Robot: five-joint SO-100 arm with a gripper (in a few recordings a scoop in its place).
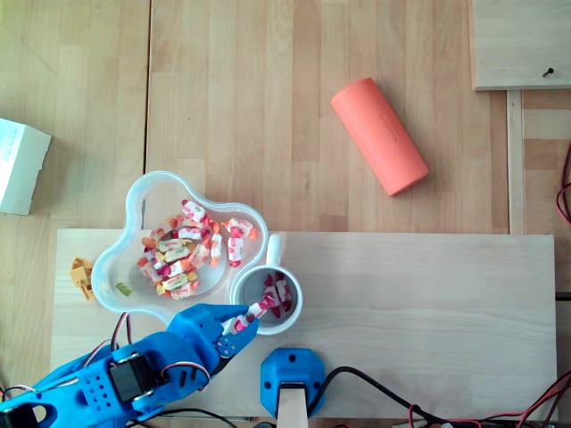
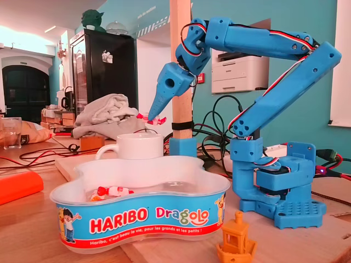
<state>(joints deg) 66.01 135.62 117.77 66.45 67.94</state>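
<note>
My blue gripper hangs over the near rim of a white mug, shut on a red-and-white wrapped candy held just above the mug's opening. Several wrapped candies lie inside the mug. To the mug's left in the overhead view stands a clear lobed Haribo tub holding several more candies of the same kind.
An orange cylinder lies on the table beyond the board. A small orange boat figure sits by the tub. A white box lies at the left edge. The blue arm base stands on the wooden board.
</note>
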